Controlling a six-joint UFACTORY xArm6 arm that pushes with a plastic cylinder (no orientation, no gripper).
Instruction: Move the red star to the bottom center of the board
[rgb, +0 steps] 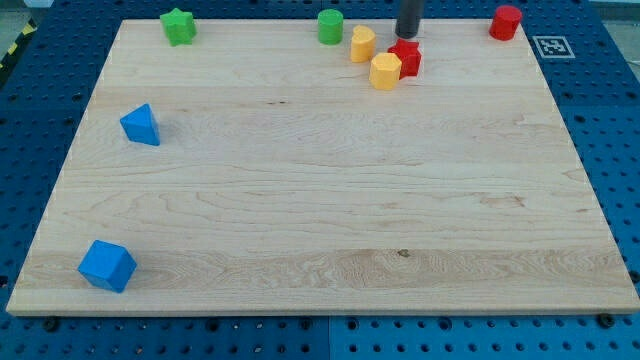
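While my tip (407, 36) sits near the top edge of the frame, a little right of centre, it has no jaws to open or close: it is a bare rod, and it seems to rest just above the red star (406, 57), touching it or nearly so; I cannot tell which. That puts the tip on the far side of the star from the goal, so I judge the task to be at its opening step, lined up for a push toward the frame's bottom. Next comes a long, steady shove downward and slightly left, to reach bottom centre of the board (300, 220). Touching the star's left side is a yellow block (385, 71), with another yellow block (362, 44) just beyond; the first may get dragged along.
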